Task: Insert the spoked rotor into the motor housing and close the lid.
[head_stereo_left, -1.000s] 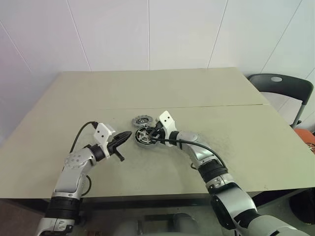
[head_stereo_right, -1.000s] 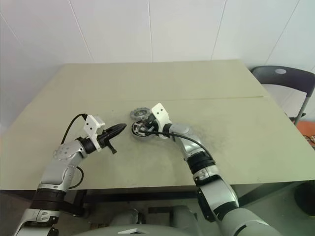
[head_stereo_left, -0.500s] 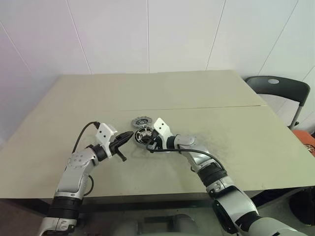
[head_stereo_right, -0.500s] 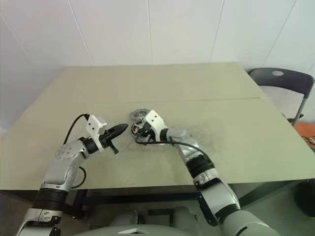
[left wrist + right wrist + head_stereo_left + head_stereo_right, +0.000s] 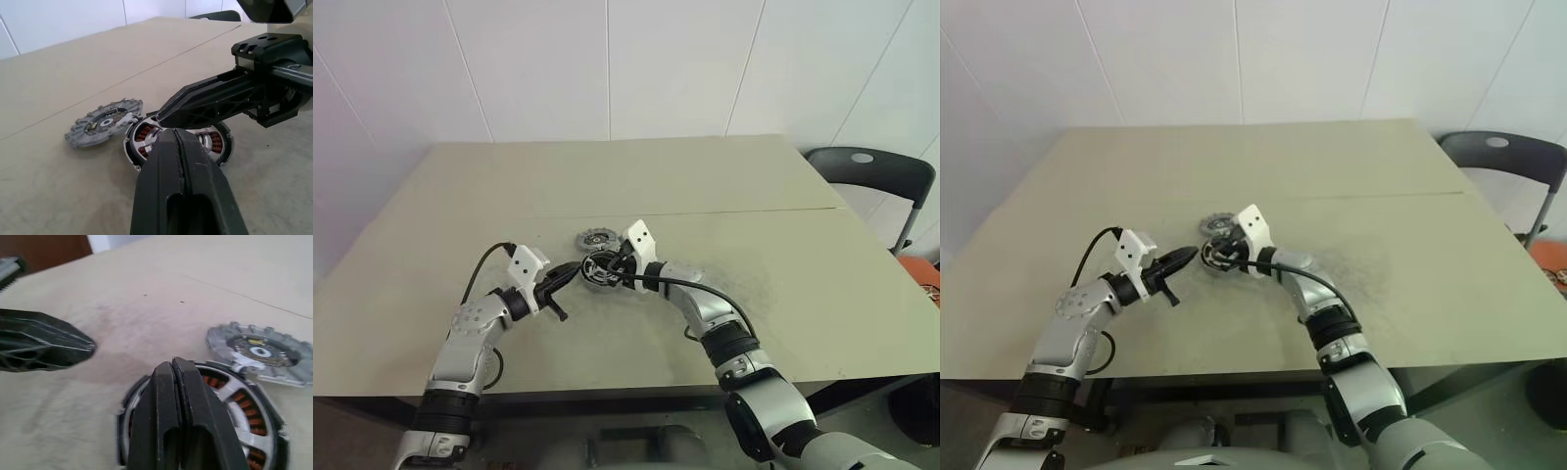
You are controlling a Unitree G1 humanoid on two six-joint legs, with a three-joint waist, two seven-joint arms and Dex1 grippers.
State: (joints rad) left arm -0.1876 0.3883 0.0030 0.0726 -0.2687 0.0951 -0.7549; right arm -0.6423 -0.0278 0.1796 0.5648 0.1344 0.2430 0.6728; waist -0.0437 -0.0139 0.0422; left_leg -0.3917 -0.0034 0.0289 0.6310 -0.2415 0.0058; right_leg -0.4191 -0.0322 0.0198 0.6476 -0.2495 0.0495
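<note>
The motor housing (image 5: 144, 133), a dark-rimmed disc with copper windings, lies at the table's middle. Silvery spokes cross over the windings, so the spoked rotor (image 5: 242, 417) lies in it; how deep I cannot tell. The grey toothed lid (image 5: 591, 239) lies flat just behind the housing, touching its rim. My right gripper (image 5: 595, 264) is shut and empty, its fingers stretched low across the top of the housing. My left gripper (image 5: 570, 269) is shut and empty too, pointing at the housing's left rim from a short gap away.
The beige table (image 5: 783, 294) has a seam running across behind the parts. A dark chair (image 5: 871, 171) stands past the table's right corner. A black cable hangs from each wrist.
My right gripper has shifted a little over the housing, toward the left gripper. The left gripper, housing and lid have stayed put; the view itself has swayed.
</note>
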